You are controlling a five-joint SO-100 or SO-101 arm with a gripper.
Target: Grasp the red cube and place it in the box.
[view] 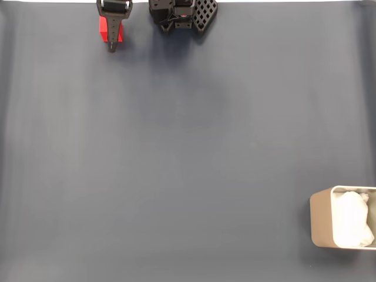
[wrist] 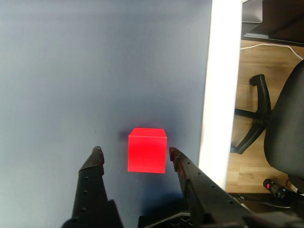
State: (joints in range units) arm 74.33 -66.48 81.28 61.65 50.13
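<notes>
Dark blue-grey matting is covering the whole surface [view: 188, 153], and in the wrist view its white edge is running along at three o'clock, with wooden floor and an office chair [wrist: 280, 123] beyond that.

Nearest to me, I am holding my gripper [wrist: 135, 155] released: the two black fingers [wrist: 95, 166] are standing spread, and the red cube [wrist: 147, 150] is sitting between their tips, resting flat on the surface. I am seeing a clear gap of matting on the nine o'clock side of the cube, and only a narrow one on the three o'clock side, so I am judging that I am not touching it on either face. In the fixed view I am working at the eleven o'clock corner, my gripper [view: 111, 47] hanging over the cube [view: 106, 30] right by the far edge.

The cube is looking like a small solid block, plain-faced and sharp-edged, so I am expecting it to be light and stiff, with nothing to crush. Its smooth faces may be a little slippery, so I am planning to press on the two opposite side faces, low and square across the middle, rather than catching a corner, which could twist it out.

Farthest off, the box [view: 320, 220] is waiting at the five o'clock corner of the fixed view, well apart from me, with something white and crumpled lying inside it.
</notes>
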